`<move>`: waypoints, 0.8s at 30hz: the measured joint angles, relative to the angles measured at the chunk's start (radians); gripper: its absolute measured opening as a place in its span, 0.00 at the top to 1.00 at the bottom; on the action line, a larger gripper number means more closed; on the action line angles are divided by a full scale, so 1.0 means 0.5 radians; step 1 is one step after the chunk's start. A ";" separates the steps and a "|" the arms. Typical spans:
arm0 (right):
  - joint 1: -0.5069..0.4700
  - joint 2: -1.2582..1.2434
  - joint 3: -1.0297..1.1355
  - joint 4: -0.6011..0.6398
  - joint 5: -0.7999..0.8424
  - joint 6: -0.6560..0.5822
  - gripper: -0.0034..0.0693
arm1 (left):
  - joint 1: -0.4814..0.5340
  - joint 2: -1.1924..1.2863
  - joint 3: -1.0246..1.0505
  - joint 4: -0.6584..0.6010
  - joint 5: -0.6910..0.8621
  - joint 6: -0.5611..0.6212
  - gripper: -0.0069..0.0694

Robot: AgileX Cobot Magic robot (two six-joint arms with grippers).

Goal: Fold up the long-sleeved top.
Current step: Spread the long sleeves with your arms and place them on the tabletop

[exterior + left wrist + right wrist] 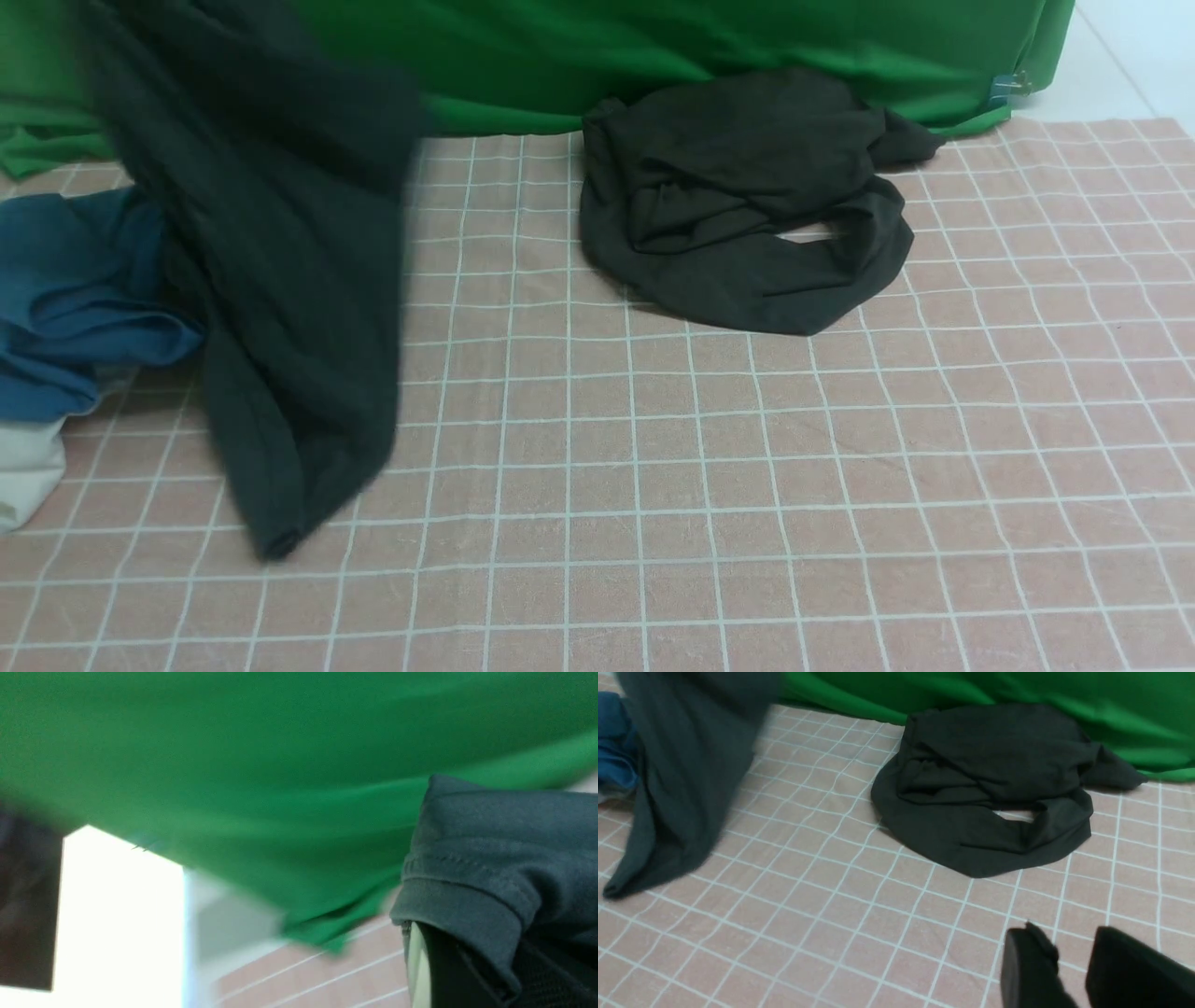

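Right end effector (pixel 1069 947) hovers released over the checked worktop (pixel 653 513). Left end effector (pixel 448 970) is clenched on a grey garment (pixel 280 280) hanging beside blue cloth (pixel 75 289). Farther back, the long-sleeved top (pixel 738 215) lies crumpled against the green backdrop (pixel 653 56).

Left gripper (pixel 460 975): jaws closed on the stitched hem of a dark grey garment (pixel 495 858), which drapes over them.
Behind: green cloth (pixel 280 765), blurred.
Worktop (pixel 327 977): pink, white grid lines.
Beyond: bright white area (pixel 121 924), dark panel (pixel 28 905).
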 joint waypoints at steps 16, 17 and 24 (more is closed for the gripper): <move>0.000 0.000 0.000 0.008 0.094 -0.002 0.65 | 0.786 0.481 0.002 -0.896 0.602 -0.060 0.36; 0.000 0.000 0.000 0.008 0.100 -0.002 0.65 | 0.786 0.502 0.002 -0.903 0.644 -0.075 0.33; 0.000 0.333 -0.168 0.016 0.424 -0.023 0.64 | 0.743 0.549 0.009 -1.271 0.921 -0.105 0.01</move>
